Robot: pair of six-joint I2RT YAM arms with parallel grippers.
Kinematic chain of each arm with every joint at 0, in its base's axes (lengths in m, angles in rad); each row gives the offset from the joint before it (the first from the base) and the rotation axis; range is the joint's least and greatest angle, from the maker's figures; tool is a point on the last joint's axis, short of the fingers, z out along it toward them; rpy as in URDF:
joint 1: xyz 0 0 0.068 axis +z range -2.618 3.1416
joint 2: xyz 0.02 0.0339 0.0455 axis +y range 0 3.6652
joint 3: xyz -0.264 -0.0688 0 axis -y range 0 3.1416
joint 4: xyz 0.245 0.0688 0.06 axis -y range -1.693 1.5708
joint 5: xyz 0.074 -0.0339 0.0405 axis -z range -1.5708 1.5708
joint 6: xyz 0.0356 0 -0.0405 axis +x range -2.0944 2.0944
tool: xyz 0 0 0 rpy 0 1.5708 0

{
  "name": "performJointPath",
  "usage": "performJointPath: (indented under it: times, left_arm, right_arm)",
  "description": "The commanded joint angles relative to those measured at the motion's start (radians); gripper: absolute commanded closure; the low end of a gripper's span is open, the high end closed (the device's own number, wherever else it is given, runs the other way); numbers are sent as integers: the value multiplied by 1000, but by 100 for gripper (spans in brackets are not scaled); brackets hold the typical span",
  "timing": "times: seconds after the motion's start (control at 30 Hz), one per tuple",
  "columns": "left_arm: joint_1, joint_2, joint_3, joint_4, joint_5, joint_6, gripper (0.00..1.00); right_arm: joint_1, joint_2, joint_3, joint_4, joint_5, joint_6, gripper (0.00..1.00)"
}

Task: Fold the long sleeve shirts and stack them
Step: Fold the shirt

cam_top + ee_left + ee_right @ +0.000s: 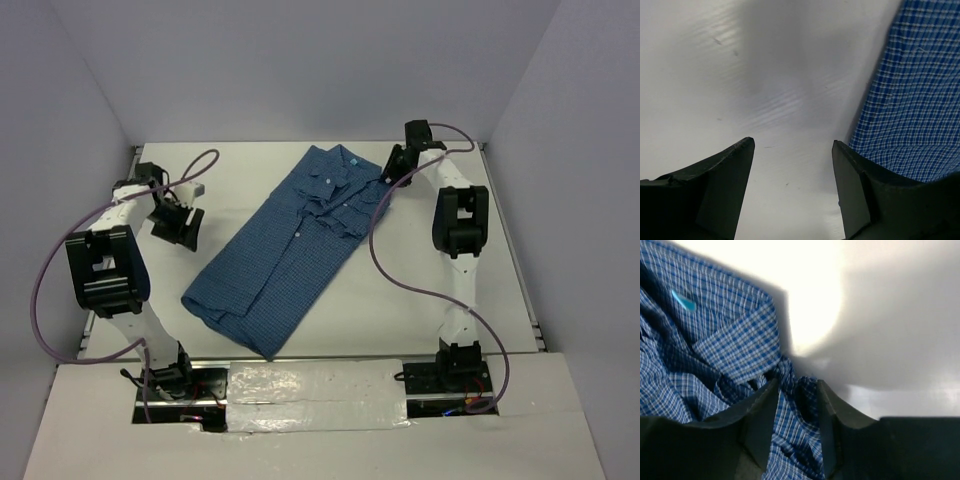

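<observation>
Blue finely checked cotton is laid out as one long sleeve shirt [290, 250] on the white table [350, 320]. Its long axis runs diagonally from the hem at the near left to the collar [338, 160] at the far right. The right gripper [393, 165] is set against the collar-side shoulder, so this arm is judged the nearer. A rumpled fold is seen between its narrowly parted jaws, but whether it is pinched cannot be told. The left gripper [180, 222] is held wide open and empty over bare table, with the shirt's edge just to its right. No sleeve is seen trailing out, and the chest is wrinkled.
</observation>
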Motion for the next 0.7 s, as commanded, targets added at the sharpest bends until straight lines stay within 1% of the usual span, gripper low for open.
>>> performJointPath:
  times: [0.0,0.07,0.13,0.2,0.23,0.33,0.4,0.43,0.5,0.53,0.6,0.67]
  left_arm:
    - [-12,-31,-32,-35,60,48,24]
    - [-12,-37,-43,-39,72,52,24]
    - [-12,-45,-58,-45,80,55,24]
    - [-12,-48,-63,-51,86,55,24]
    - [-12,-50,-61,-58,90,55,24]
    - [-12,-54,-58,-84,130,62,26]
    - [-14,-57,-58,-109,150,78,29]
    - [-15,-56,-61,-118,156,86,30]
    - [-21,-47,-74,-138,182,101,30]
    - [-23,-44,-87,-149,188,105,31]
    - [-32,-44,-109,-147,195,111,31]
    - [-34,-48,-141,-126,192,111,33]
  right_arm:
    - [-4,68,197,-138,-21,-40,55]
    - [-12,59,232,-123,-12,-49,50]
    - [-25,27,223,-110,2,-51,48]
    - [-39,-54,148,-71,25,-36,46]
    - [-49,-117,66,-34,30,-25,46]
    - [-49,-224,-65,17,28,13,46]
    - [-49,-266,-191,35,10,48,46]
    - [-49,-308,-298,69,-4,70,46]
    - [-49,-349,-419,141,-74,142,46]
    - [-49,-375,-517,220,-94,167,46]
    - [-49,-373,-565,264,-119,205,47]
    - [-49,-337,-558,278,-156,225,48]
